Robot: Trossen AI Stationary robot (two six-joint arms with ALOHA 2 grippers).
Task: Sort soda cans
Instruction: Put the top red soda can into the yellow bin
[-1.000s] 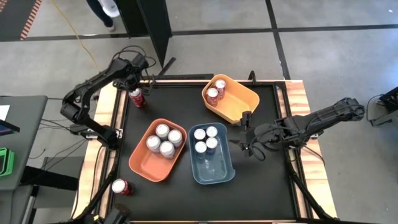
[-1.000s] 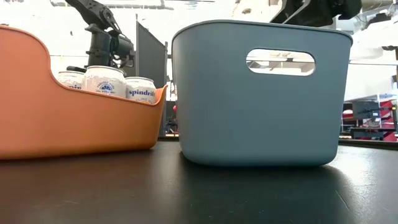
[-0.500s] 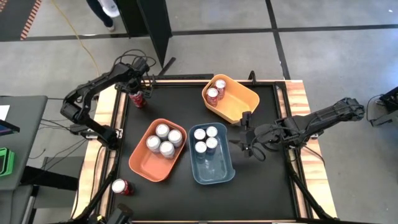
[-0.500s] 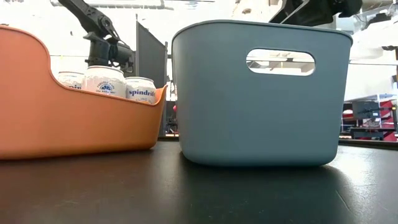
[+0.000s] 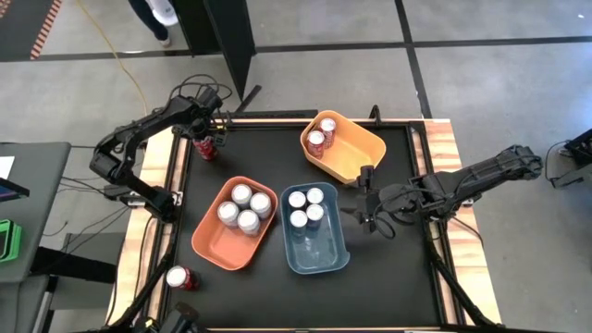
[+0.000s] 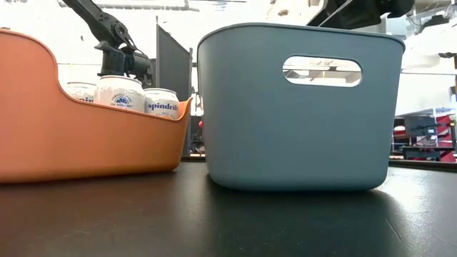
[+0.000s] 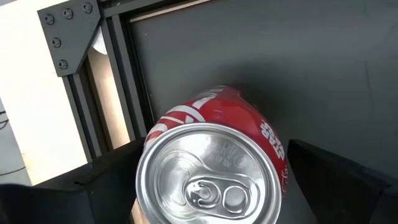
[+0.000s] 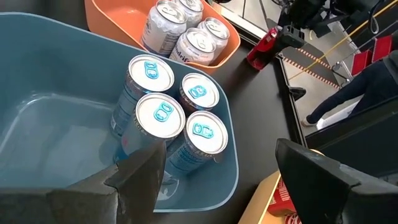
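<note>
Fingers point(image 7: 93, 186) of left gripper point(image 5: 205, 139) round red can point(image 7: 214, 165), table's far-left edge.

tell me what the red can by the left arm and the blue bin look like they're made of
Red can: looks like thin metal, likely aluminium; bare brushed-silver top with a pull tab, glossy red printed body.

Blue bin: looks like moulded plastic, matte grey-blue, with rounded corners, a smooth rim and a cut-out handle slot.
</note>
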